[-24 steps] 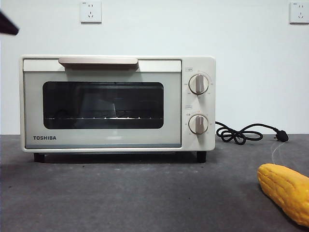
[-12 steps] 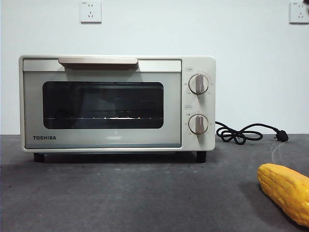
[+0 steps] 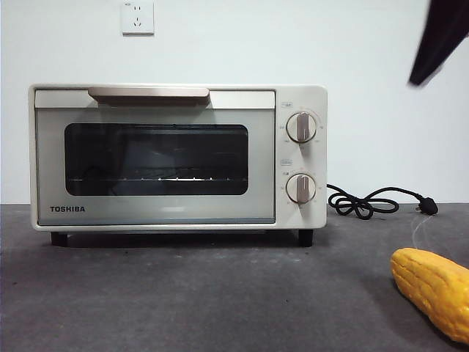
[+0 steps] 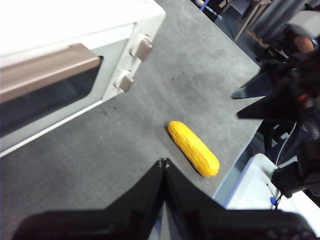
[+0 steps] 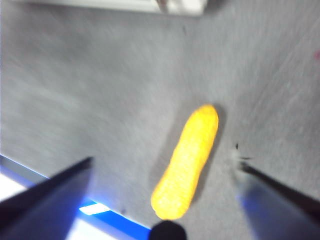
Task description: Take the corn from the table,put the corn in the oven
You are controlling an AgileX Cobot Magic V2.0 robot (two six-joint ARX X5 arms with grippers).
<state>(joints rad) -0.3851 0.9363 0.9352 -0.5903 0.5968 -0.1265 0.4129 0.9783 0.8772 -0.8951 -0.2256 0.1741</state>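
Observation:
The yellow corn [image 3: 434,290] lies on the dark grey table [image 3: 183,293], to the right of and nearer than the cream oven [image 3: 154,158], whose door is closed. My right gripper [image 5: 165,164] hovers above the corn [image 5: 187,160], open wide, one jaw on either side and neither touching it. In the front view it shows only as a dark tip [image 3: 440,37] at the top right corner. My left gripper [image 4: 163,162] is shut on nothing, held high over the table between the oven [image 4: 60,65] and the corn [image 4: 193,148].
The oven's black power cord [image 3: 366,202] lies coiled behind the corn at the right. The corn rests close to the table's edge [image 5: 100,207]. A wall socket [image 3: 138,17] sits above the oven. Bare table stretches in front of the oven door.
A black arm tip at the top left corner left the front view. A dark arm has now come down into the top right corner, above the corn. Corn and oven have not moved.

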